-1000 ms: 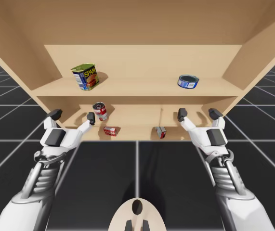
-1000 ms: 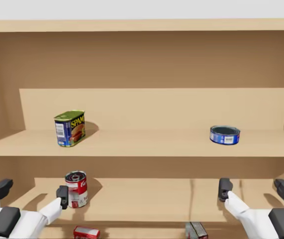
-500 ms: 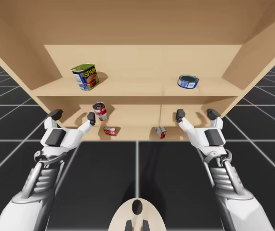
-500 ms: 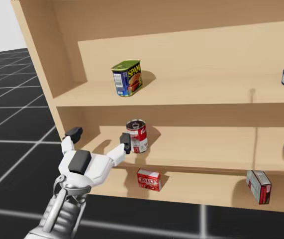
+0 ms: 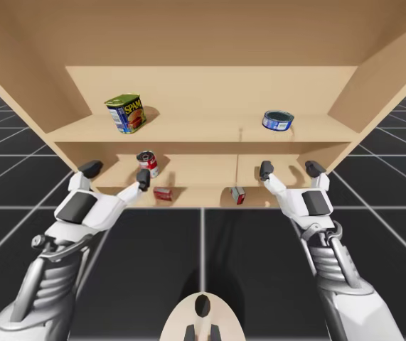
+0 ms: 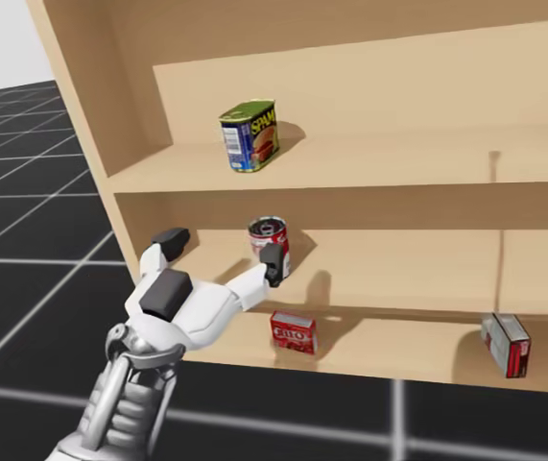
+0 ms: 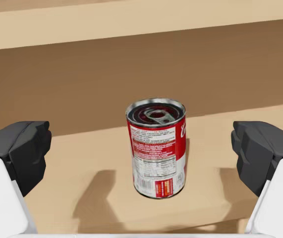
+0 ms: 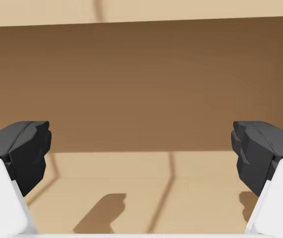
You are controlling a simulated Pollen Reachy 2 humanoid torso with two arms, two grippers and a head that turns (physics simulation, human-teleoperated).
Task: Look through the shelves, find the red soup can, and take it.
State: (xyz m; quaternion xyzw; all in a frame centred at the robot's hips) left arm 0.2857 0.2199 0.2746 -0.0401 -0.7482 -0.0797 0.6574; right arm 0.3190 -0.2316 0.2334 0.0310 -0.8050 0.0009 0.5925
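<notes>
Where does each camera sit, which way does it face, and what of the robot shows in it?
High view: fixed above, looking down at the shelves; both arms and my head show.
Head view: on my head, facing the shelves' left part; left gripper shows.
Left wrist view: on left hand, facing the red soup can beyond open fingers.
Right wrist view: on right hand, facing bare shelf wall; right gripper open.
Shared: head and left wrist views show that can.
</notes>
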